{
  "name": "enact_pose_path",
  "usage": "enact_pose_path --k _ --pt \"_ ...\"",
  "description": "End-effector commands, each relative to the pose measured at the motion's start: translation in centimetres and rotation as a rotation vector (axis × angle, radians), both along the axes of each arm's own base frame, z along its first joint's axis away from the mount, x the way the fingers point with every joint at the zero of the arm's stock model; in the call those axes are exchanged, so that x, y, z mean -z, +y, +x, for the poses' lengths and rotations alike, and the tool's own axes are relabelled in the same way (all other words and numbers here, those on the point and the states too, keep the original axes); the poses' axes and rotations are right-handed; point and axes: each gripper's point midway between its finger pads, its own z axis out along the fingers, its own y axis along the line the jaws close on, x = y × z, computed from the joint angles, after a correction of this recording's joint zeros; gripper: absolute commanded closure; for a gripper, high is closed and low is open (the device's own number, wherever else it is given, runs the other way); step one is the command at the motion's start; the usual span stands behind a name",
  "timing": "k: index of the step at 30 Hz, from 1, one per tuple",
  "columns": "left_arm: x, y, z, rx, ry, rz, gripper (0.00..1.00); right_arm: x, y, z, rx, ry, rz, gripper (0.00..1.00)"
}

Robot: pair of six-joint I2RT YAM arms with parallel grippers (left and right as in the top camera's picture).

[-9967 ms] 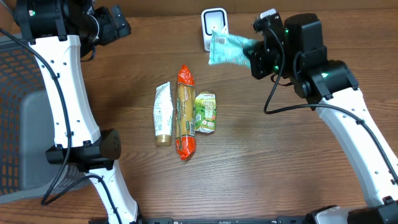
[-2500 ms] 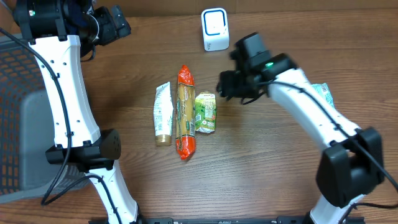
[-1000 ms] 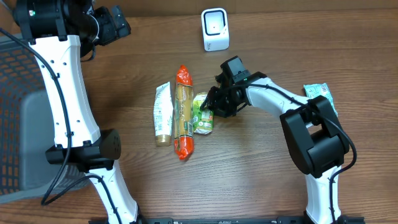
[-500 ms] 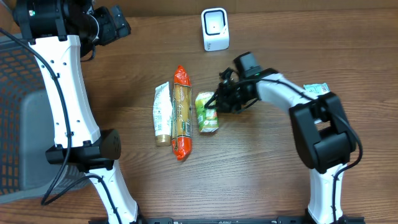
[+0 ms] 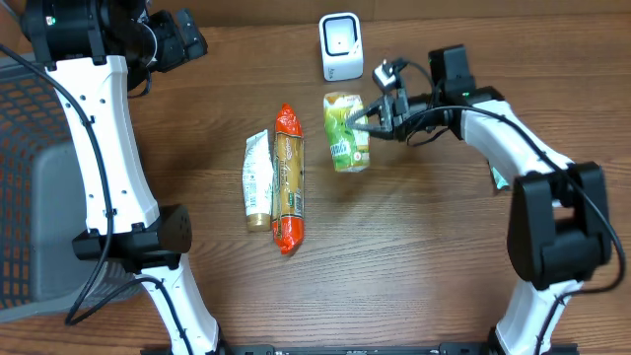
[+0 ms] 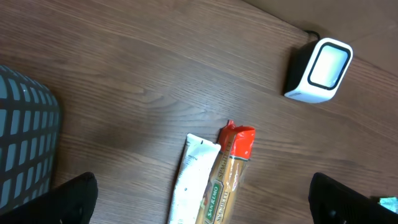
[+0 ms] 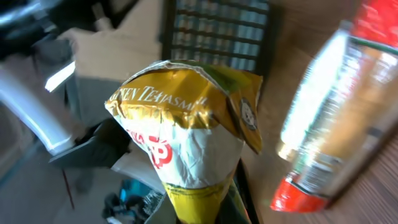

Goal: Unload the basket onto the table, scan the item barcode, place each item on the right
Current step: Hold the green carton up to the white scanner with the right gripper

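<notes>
Our right end effector [image 5: 379, 112] pinches the tea pouch [image 5: 346, 133] by its edge, its long axis pointing at the scanner [image 5: 341, 46] just beyond it. Our left end effector [image 5: 185, 37] hangs spread, well apart.

White scanner [image 6: 318, 70] sits top right on the wooden table [image 6: 155, 74]. Below, white tube [image 6: 193, 180] and red-tipped pasta packet [image 6: 229, 177] lie side by side, touching. Basket [image 6: 25, 149] at left edge.
</notes>
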Motion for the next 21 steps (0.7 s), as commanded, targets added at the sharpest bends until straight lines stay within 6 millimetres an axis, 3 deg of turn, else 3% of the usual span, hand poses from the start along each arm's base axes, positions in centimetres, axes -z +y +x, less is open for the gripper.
enact_pose_path --k 1,4,16,21 --pt "-1.0 -0.2 -0.6 0.022 -0.024 0.019 0.0 -7.3 -0.8 -1.5 -0.06 -0.096 0.094 0.96" --pt "-1.0 -0.2 -0.6 0.022 -0.024 0.019 0.0 -9.9 -0.9 -1.6 -0.061 -0.142 0.1 0.96" --pt "-1.0 -0.2 -0.6 0.021 -0.024 0.019 0.01 -16.7 -1.0 -2.2 -0.067 -0.308 0.114 0.96" --pt "-1.0 -0.2 -0.6 0.022 -0.024 0.019 0.0 -17.7 -1.0 -2.8 -0.071 -0.389 0.125 0.96"
